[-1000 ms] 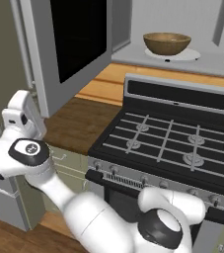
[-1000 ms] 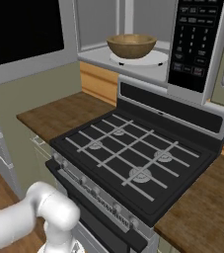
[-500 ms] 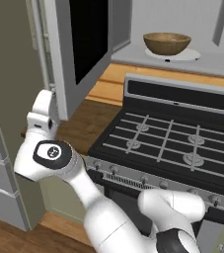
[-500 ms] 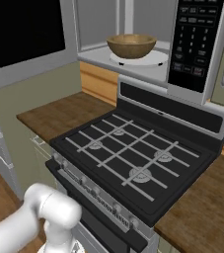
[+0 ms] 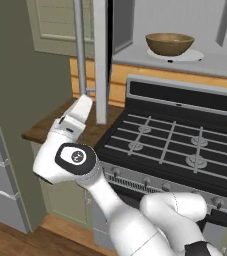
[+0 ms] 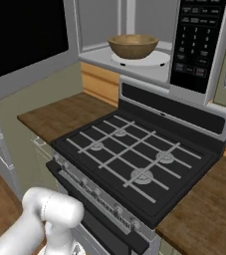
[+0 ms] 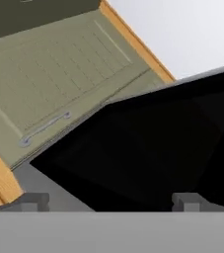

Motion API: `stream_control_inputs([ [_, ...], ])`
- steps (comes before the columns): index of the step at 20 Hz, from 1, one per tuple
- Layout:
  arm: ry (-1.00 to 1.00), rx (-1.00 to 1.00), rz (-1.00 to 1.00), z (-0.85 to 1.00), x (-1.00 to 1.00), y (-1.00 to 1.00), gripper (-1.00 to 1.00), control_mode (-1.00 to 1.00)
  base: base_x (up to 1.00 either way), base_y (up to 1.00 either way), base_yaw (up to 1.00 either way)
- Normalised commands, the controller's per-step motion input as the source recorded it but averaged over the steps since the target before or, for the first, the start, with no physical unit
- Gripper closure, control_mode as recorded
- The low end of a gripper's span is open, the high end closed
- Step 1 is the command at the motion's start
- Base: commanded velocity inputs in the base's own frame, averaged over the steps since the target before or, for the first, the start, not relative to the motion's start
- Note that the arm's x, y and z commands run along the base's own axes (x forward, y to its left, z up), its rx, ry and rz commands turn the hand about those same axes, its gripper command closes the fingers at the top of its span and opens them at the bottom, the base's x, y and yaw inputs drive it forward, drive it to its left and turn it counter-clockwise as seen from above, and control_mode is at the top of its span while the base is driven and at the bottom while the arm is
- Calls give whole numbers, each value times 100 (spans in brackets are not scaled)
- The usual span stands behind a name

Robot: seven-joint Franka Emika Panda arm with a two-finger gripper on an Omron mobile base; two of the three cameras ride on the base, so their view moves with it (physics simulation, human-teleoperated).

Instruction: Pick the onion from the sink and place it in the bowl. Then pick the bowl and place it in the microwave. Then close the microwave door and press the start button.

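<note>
Tool (image 7: pixel 111 200) tips rise as two small dark-grey blocks at the bottom of the hand view, set well apart with nothing between them; it has hold of nothing. Just beyond the tips, the microwave door (image 7: pixel 148 153) takes up most of that view, its big black glass window slanting across inside a grey frame, with an olive-green cabinet door (image 7: pixel 59 84) and its thin handle behind.

From the left base view the white arm reaches up from the lower right toward the wooden surface (image 5: pixel 52 127) at the left of the stove, the hand (image 5: pixel 75 117) tilted up close to the lower edge of the microwave door (image 5: pixel 101 60), which is seen edge-on as a narrow grey upright panel. I cannot tell whether the hand touches it.

Nearer the base sits the stove (image 6: pixel 134 159), black-topped with grey grates, with wooden surface (image 6: pixel 59 114) on both sides of it.

Above and behind the stove, the microwave (image 6: pixel 134 45) stands open. The bowl (image 6: pixel 133 46) rests upright on the round white turntable plate (image 6: pixel 152 60) in the pale grey interior; the same bowl (image 5: pixel 169 43) appears at the top right of the left base view. Its inside is too shallow-angled to tell what it holds. Right of the cavity is the dark control panel (image 6: pixel 198 40). The door (image 6: pixel 25 40) swings out to the left, its black window facing the camera.
</note>
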Motion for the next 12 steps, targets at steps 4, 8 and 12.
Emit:
stream_control_inputs([
  [4, 0, 48, 10, 80, -30, -99, -100, -100, 0, 0, 0],
  [8, 0, 46, 9, 76, -13, -100, -100, -100, 0, 0, 0],
  [12, 0, 44, 10, 75, -2, -100, -100, -100, 0, 0, 0],
])
